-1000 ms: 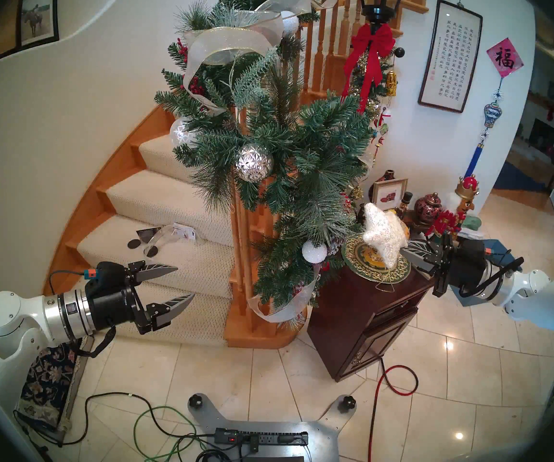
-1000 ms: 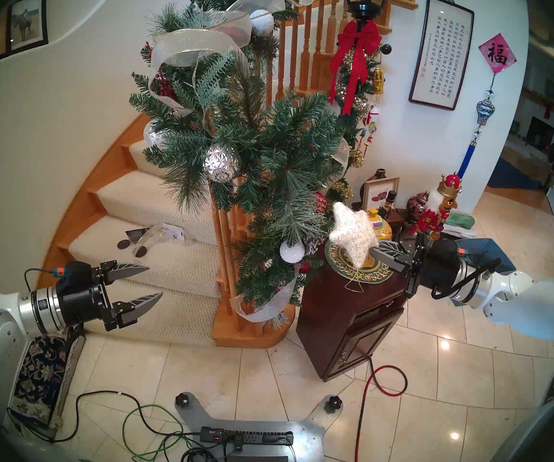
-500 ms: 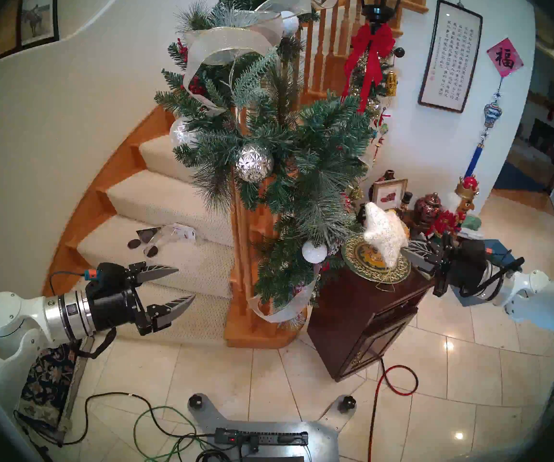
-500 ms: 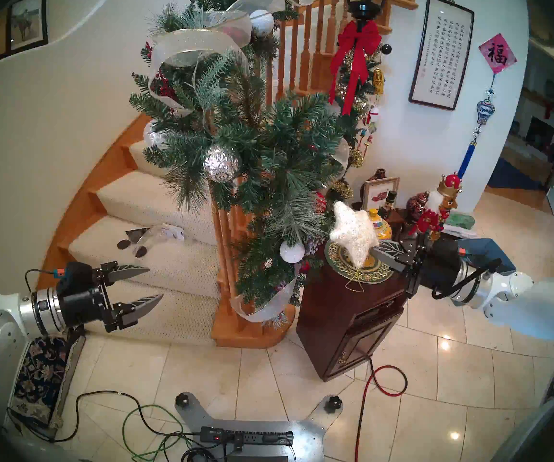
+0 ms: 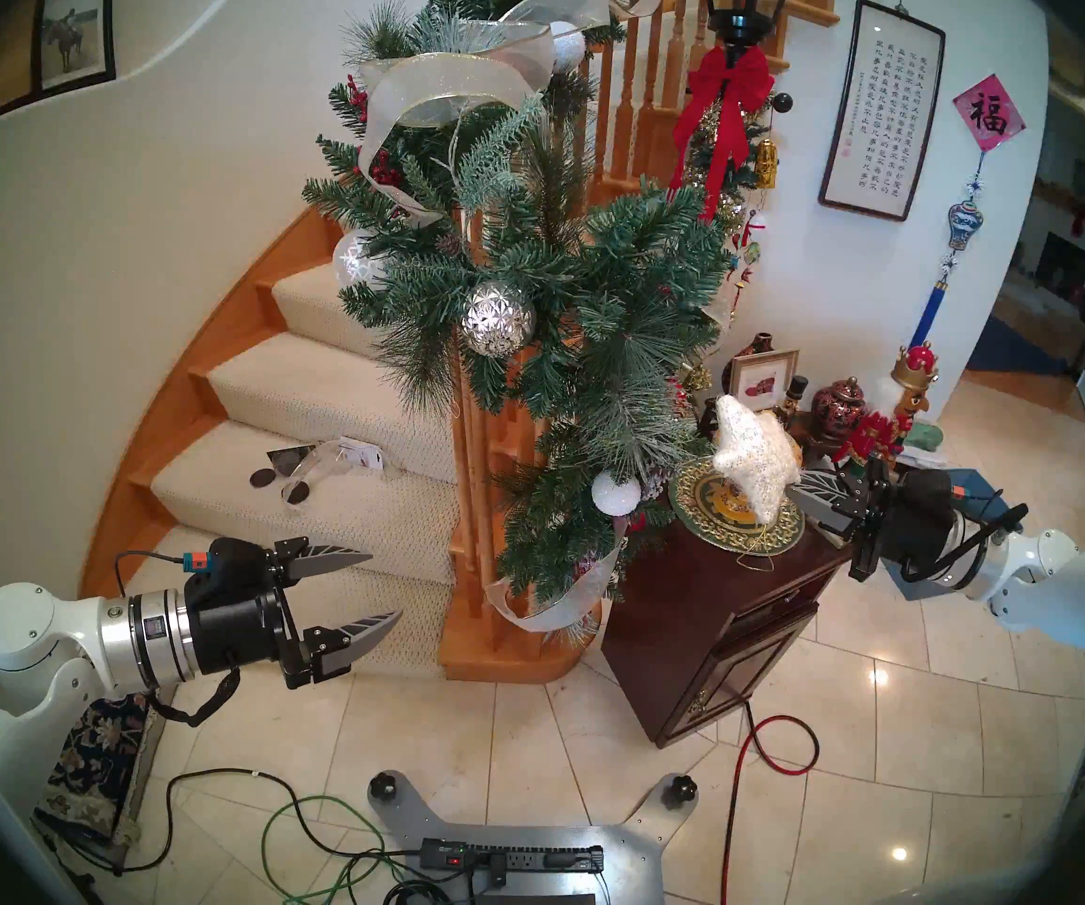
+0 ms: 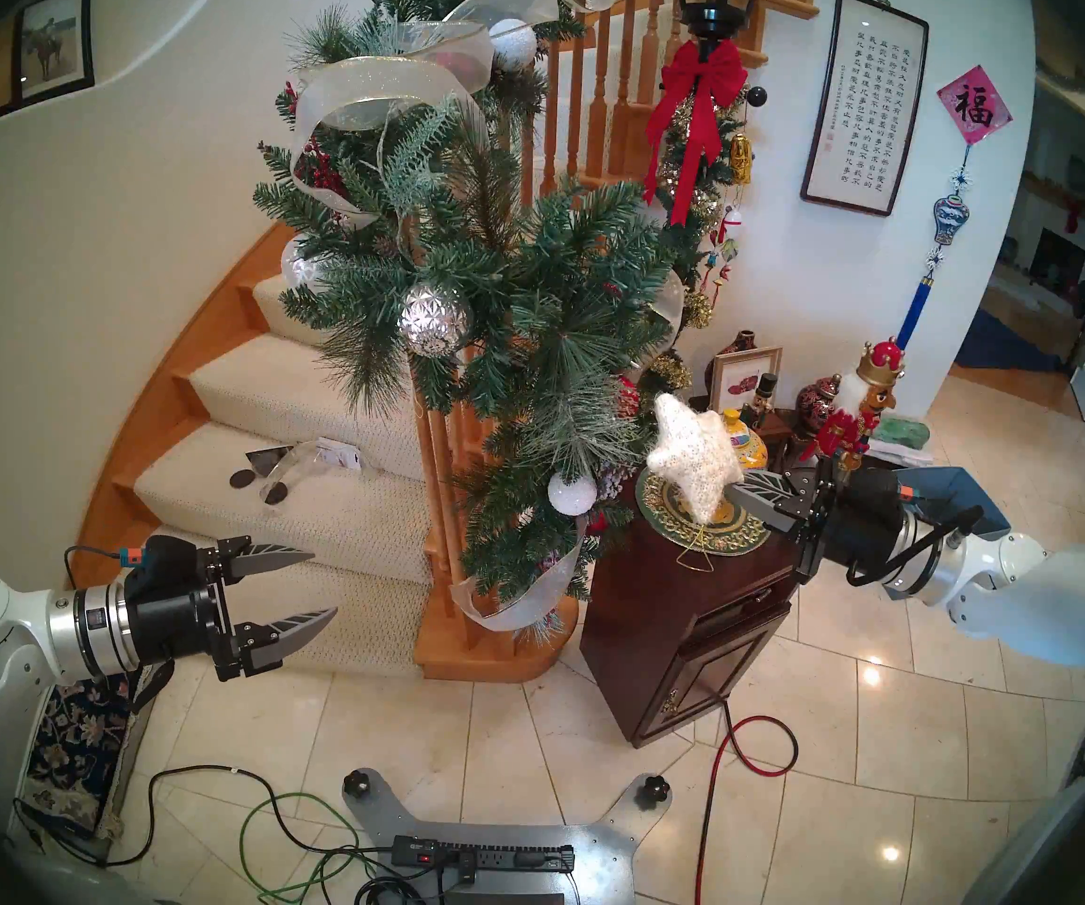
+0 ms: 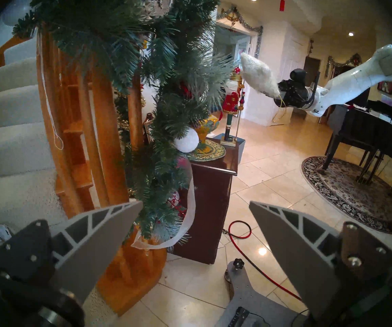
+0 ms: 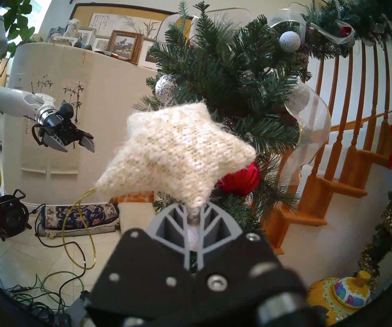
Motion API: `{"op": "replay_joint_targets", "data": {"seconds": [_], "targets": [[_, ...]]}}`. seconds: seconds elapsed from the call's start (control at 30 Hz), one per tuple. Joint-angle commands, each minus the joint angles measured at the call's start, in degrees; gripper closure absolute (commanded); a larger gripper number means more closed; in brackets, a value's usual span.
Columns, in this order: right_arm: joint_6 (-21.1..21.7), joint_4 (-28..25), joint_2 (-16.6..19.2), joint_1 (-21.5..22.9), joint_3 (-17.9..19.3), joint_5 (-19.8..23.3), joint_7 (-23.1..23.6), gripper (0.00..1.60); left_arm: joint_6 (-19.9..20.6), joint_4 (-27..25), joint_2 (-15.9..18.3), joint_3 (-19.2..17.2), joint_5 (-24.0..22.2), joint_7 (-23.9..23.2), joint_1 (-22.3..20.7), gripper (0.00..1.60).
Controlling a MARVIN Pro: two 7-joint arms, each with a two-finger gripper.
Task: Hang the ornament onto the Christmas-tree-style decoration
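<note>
My right gripper [image 5: 791, 491] is shut on one point of the white fuzzy star ornament [image 5: 752, 461], held above the cabinet beside the garland's lower right. The star also shows in the right wrist view [image 8: 178, 152] and the left wrist view [image 7: 258, 80]. Its gold string loop [image 8: 79, 232] hangs free below it. The green pine garland [image 5: 566, 296] with silvery ribbon and silver and white balls drapes down the stair post. My left gripper [image 5: 386, 587] is open and empty at the lower left, in front of the bottom steps.
A dark wood cabinet [image 5: 716, 623] right of the post carries a gold plate [image 5: 703, 525], jars and a nutcracker [image 5: 886, 420]. A faceted silver ball [image 5: 497, 319] and a small white ball [image 5: 615, 492] hang in the garland. Cables [image 5: 304, 832] and a red hose [image 5: 768, 747] lie on the tiled floor.
My left gripper has moved lower and a little to the right, still open. The right gripper and the star have barely moved.
</note>
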Motion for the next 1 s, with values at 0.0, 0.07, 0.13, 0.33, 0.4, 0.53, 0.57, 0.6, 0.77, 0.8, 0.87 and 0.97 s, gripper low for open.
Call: {"op": "replay_joint_targets", "data": {"seconds": [0.0,0.07,0.13,0.33,0.4,0.53,0.57,0.6,0.77,0.8,0.87,0.97], "targets": [[-0.1,0.0,-0.2,2.5,-0.5,0.3,4.7,1.60,0.3,-0.8,1.7,0.1,0.4,-0.2,-1.1,0.00],[-0.1,0.0,-0.2,2.8,-0.8,0.3,4.7,1.60,0.4,-0.9,2.4,0.3,0.7,-0.1,-1.5,0.00],[-0.1,0.0,-0.2,3.3,-1.3,0.3,4.7,1.60,0.5,-1.0,3.2,0.7,1.0,0.1,-2.1,0.00],[-0.1,-0.1,-0.2,4.2,-2.4,0.4,4.6,1.60,1.1,-1.7,5.0,2.0,2.1,0.5,-3.7,0.00],[-0.1,-0.2,-0.2,4.4,-2.5,0.4,4.6,1.60,1.3,-1.9,5.3,2.4,2.3,0.6,-3.9,0.00],[-0.1,-0.2,-0.2,5.0,-3.2,0.5,4.5,1.60,1.7,-3.0,6.4,3.8,3.3,1.1,-4.9,0.00],[-0.1,-0.2,-0.2,5.2,-3.4,0.5,4.5,1.60,1.8,-3.3,6.7,4.1,3.6,1.3,-5.2,0.00],[-0.1,-0.3,-0.2,5.4,-3.6,0.5,4.5,1.60,1.9,-3.5,7.0,4.5,3.8,1.5,-5.5,0.00],[-0.1,-0.3,-0.2,6.1,-4.4,0.5,4.4,1.60,2.8,-4.4,8.3,6.3,4.5,2.9,-7.2,0.00],[-0.1,-0.4,-0.2,6.3,-4.6,0.5,4.3,1.60,3.0,-4.6,8.5,6.7,4.7,3.2,-7.6,0.00],[-0.1,-0.4,-0.2,6.6,-4.9,0.5,4.3,1.60,3.4,-4.8,9.0,7.6,5.0,3.7,-8.2,0.00],[-0.1,-0.4,-0.2,7.1,-5.4,0.5,4.3,1.60,3.9,-5.3,9.6,9.0,5.6,4.5,-9.2,0.00]]}}
